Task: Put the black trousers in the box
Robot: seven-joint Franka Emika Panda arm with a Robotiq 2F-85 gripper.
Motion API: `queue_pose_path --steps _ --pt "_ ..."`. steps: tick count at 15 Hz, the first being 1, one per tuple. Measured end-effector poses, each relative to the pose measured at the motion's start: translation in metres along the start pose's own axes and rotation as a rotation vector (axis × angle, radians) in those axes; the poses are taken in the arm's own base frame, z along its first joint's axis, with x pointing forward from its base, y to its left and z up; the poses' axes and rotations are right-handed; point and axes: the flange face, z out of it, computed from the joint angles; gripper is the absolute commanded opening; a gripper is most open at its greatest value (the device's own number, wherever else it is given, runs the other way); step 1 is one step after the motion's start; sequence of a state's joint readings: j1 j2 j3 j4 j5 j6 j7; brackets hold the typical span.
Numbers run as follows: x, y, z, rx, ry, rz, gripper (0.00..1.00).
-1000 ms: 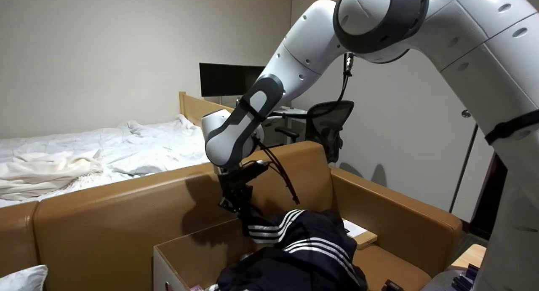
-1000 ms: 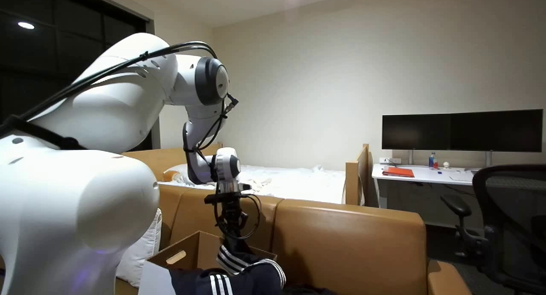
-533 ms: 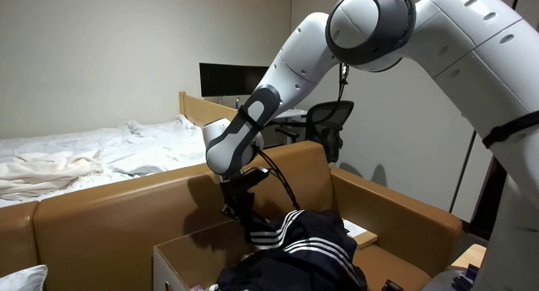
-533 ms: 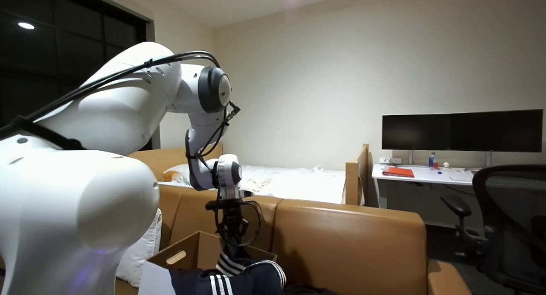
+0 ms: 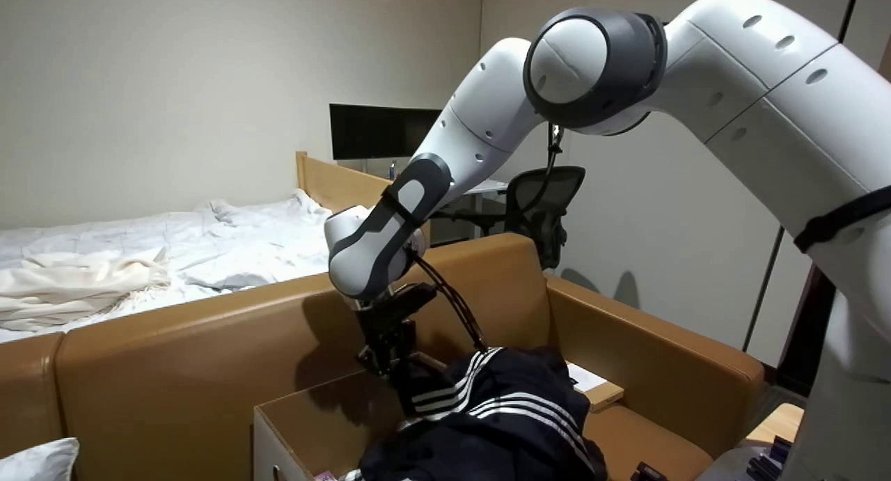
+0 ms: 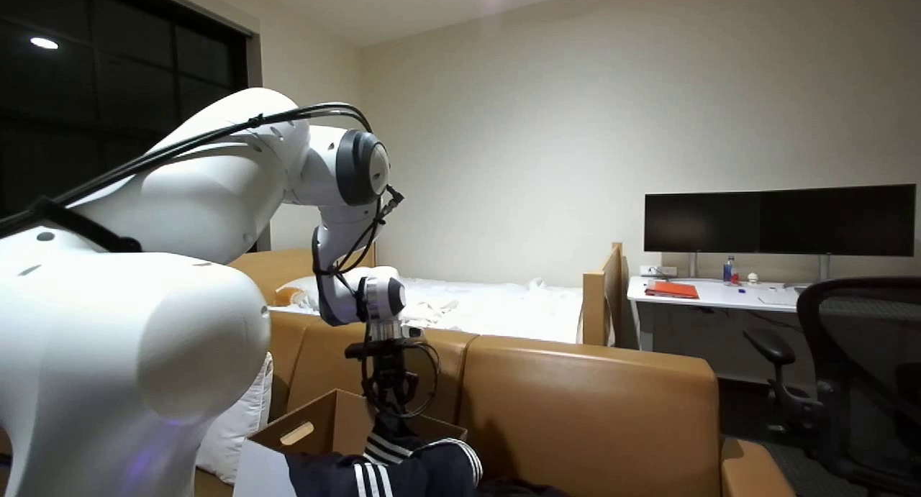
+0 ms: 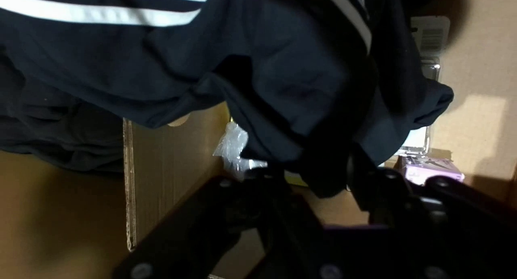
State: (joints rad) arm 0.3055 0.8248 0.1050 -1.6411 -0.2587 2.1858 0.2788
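Note:
The black trousers (image 5: 480,446) with white stripes lie bunched over the box's near side; they also show in an exterior view (image 6: 432,472) and fill the upper wrist view (image 7: 282,69). The cardboard box (image 5: 268,436) stands on the sofa, brown inside, with a handle hole; its inner wall shows in an exterior view (image 6: 347,418) and its side in the wrist view (image 7: 157,162). My gripper (image 5: 402,383) is low at the box's opening, opening around a dark fold of the trousers. In the wrist view the fold is between the fingers (image 7: 317,170); their tips are dark and partly hidden.
Clear plastic (image 7: 235,143) and a small purple box (image 7: 430,170) lie inside the box. The brown sofa (image 5: 174,369) has a backrest behind and an armrest on one side. A flat carton (image 5: 604,393) lies on the seat. A white pillow (image 6: 234,425) stands beside the box.
The arm has come down, and the gripper is lower and slightly further over the box. The nearby striped part of the trousers has sunk with it; the rest has hardly moved.

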Motion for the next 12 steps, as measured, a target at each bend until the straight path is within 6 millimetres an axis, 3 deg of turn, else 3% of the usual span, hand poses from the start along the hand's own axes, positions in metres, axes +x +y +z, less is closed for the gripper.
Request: queue_pose_path --steps 4,8,12 --pt "0.005 -0.004 -0.035 -0.013 0.044 -0.004 0.98" --pt "-0.003 -0.003 -0.101 -0.028 0.119 0.025 1.00" --pt "-0.034 0.001 -0.150 0.002 0.158 0.185 1.00"
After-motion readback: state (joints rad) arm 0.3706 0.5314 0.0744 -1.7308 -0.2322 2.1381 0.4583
